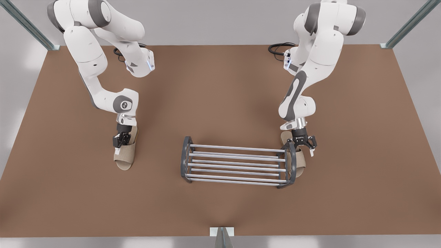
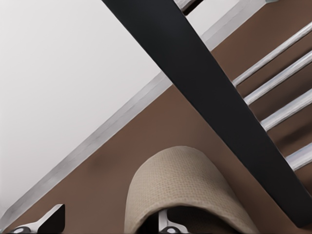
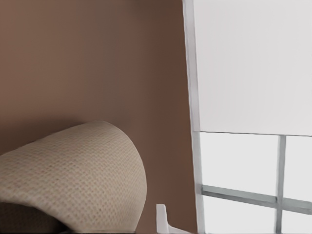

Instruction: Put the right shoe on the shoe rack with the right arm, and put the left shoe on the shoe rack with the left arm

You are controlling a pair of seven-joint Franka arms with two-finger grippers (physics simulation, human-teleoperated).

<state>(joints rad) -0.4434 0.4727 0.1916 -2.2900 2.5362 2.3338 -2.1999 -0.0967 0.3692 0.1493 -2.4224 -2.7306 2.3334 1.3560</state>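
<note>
Plainly, the left hand (image 1: pixel 303 142), spread open and empty, hung over the left shoe (image 1: pixel 301 162) just beside the shoe rack (image 1: pixel 237 148), its length crosswise to the bars, while the right hand (image 1: pixel 121 140), grip untellable, met the right shoe (image 1: pixel 124 155) well apart from it.

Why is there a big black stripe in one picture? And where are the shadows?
Left wrist view: that stripe is the dark end frame of the shoe rack, close to the camera. Front view: soft faint shadows lie on the table under the arms, no glare.
</note>
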